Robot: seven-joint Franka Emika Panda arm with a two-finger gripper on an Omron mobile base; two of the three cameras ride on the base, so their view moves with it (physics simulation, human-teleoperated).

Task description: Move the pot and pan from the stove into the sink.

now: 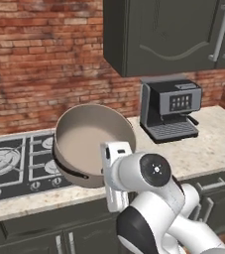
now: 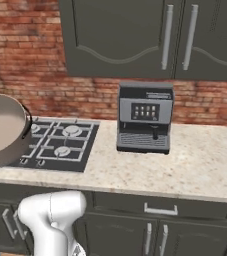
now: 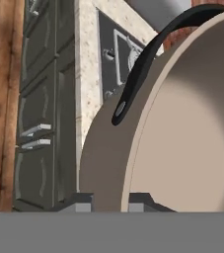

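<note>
The beige pot hangs tilted in the air over the right edge of the black stove, its open mouth turned up and toward the camera. In the hand view my gripper is shut on the pot, one finger on each side of its rim wall, with a dark curved side handle arching above. From the right base view the pot shows at the left edge, over the stove. The pan and the sink are out of view.
A grey coffee machine stands on the speckled countertop right of the stove. Dark upper cabinets hang above it. Lower cabinet fronts run below the counter, against a brick back wall.
</note>
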